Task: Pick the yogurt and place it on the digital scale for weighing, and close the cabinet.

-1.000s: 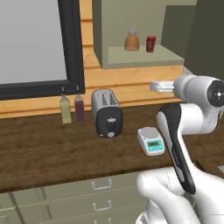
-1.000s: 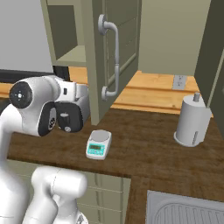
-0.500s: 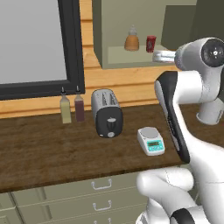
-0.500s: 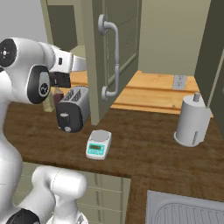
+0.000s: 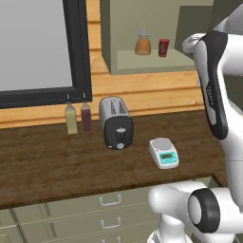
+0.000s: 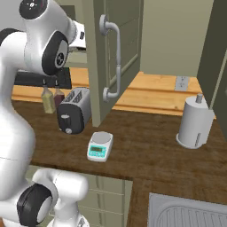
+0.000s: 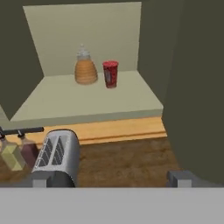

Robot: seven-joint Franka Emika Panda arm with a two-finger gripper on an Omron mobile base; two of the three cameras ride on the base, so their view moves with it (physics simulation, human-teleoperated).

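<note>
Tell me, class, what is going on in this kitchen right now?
A white robot arm has its hand raised toward the open cabinet, fingers spread and holding nothing. The yogurt stands untouched on the cabinet shelf beside an orange-brown bottle. Down on the counter, the scale sits bare next to the toaster. The cabinet door hangs open. Nothing has been picked up yet.

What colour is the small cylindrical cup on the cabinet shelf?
Dark red with pale markings, clearest in the hand view.
</note>
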